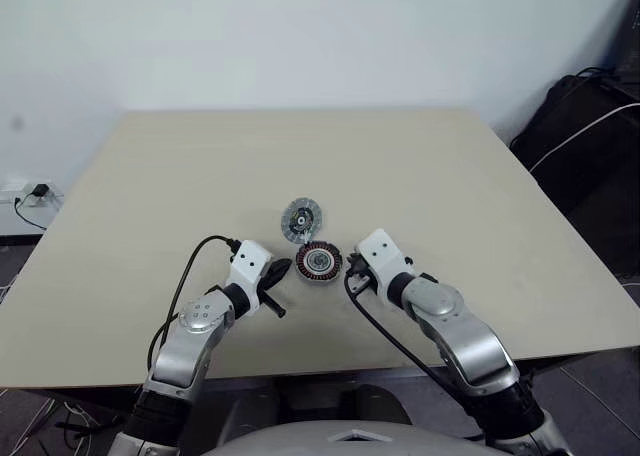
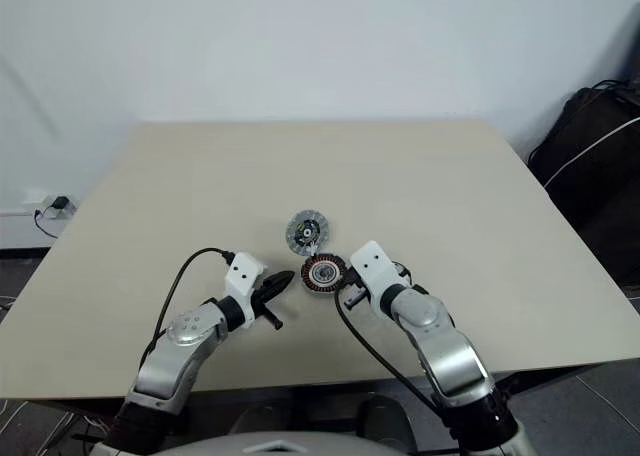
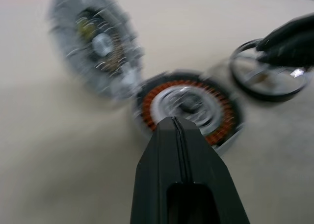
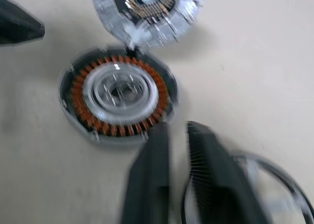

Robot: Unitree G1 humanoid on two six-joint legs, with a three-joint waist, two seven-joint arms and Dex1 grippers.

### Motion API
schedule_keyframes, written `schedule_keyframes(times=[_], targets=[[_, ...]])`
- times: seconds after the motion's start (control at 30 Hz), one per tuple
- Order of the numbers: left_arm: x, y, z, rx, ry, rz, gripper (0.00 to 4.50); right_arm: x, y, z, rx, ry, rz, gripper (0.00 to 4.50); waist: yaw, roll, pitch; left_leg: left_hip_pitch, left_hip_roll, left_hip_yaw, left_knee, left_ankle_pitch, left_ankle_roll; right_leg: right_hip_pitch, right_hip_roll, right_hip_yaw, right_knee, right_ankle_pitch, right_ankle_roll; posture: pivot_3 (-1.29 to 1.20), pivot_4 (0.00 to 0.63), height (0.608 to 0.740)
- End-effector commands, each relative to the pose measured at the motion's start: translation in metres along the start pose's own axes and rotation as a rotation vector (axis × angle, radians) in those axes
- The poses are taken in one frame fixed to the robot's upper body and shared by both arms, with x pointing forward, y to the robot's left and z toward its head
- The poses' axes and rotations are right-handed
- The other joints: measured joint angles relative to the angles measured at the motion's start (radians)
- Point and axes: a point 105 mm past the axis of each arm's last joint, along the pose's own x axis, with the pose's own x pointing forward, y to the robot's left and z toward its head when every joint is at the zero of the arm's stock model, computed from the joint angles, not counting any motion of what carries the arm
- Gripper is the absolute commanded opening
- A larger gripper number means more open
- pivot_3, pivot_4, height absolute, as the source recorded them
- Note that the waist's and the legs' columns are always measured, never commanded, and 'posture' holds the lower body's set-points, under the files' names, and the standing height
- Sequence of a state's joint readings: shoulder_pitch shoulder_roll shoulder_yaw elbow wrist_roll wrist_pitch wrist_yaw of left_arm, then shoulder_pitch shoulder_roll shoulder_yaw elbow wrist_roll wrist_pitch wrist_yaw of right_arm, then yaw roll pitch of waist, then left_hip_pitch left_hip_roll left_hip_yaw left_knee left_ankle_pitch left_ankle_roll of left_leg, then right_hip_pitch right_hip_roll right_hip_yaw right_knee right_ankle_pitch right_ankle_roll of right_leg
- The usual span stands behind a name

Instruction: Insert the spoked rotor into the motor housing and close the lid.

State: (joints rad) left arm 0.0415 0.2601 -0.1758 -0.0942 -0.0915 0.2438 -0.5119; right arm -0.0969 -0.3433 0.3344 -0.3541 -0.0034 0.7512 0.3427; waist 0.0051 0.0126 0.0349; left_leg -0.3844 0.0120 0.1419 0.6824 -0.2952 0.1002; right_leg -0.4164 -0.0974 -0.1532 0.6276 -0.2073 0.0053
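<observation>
On the table, toward its near edge, the left hand hovered with fingers pressed together. Just right sat the motor housing, the lid touching its far side. The right hand was closing on the spoked rotor beside the housing.

Copper-wound motor housing touches ribbed lid; black-rimmed spoked rotor beside.
</observation>
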Motion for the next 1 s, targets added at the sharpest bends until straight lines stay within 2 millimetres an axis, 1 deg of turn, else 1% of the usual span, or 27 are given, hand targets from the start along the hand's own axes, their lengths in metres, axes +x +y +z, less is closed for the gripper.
schedule_keyframes(times=[0.03,0.23,0.5,0.7,1.0], targets=[[-0.007,0.009,0.017,0.044,-0.098,0.097,0.00,0.011,0.000,0.013,-0.058,0.001,0.000,0.03,-0.001,0.000,0.000,0.000,0.000,0.000,0.000,0.000,0.000,0.000,0.000,0.000,0.000,0.000,0.000,0.00,0.000,0.740],[-0.013,0.005,0.009,0.007,-0.100,0.148,0.00,0.028,0.003,0.015,-0.115,0.046,0.025,0.03,-0.002,0.000,0.000,0.000,0.000,0.000,-0.001,0.000,0.000,-0.001,0.000,0.000,0.000,0.000,0.000,0.00,0.000,0.740],[-0.012,-0.001,0.008,-0.021,-0.103,0.159,0.00,0.046,0.009,0.015,-0.145,0.089,0.053,0.03,-0.007,0.001,0.001,0.000,0.000,0.000,-0.001,0.000,-0.001,-0.001,0.000,0.000,0.000,0.000,0.000,0.00,0.000,0.740],[-0.010,-0.003,0.006,-0.026,-0.102,0.158,0.00,0.052,0.010,0.015,-0.145,0.094,0.062,0.03,-0.016,0.002,0.001,0.000,0.000,0.000,-0.001,0.000,-0.001,-0.001,0.000,-0.001,0.000,0.000,0.000,0.00,0.000,0.740],[-0.008,-0.004,0.006,-0.030,-0.098,0.151,0.00,0.053,0.015,0.017,-0.145,0.085,0.084,0.03,-0.017,0.002,0.001,0.000,0.000,0.000,-0.001,0.000,-0.001,-0.001,0.000,-0.001,0.000,0.000,0.000,0.00,0.000,0.740]])
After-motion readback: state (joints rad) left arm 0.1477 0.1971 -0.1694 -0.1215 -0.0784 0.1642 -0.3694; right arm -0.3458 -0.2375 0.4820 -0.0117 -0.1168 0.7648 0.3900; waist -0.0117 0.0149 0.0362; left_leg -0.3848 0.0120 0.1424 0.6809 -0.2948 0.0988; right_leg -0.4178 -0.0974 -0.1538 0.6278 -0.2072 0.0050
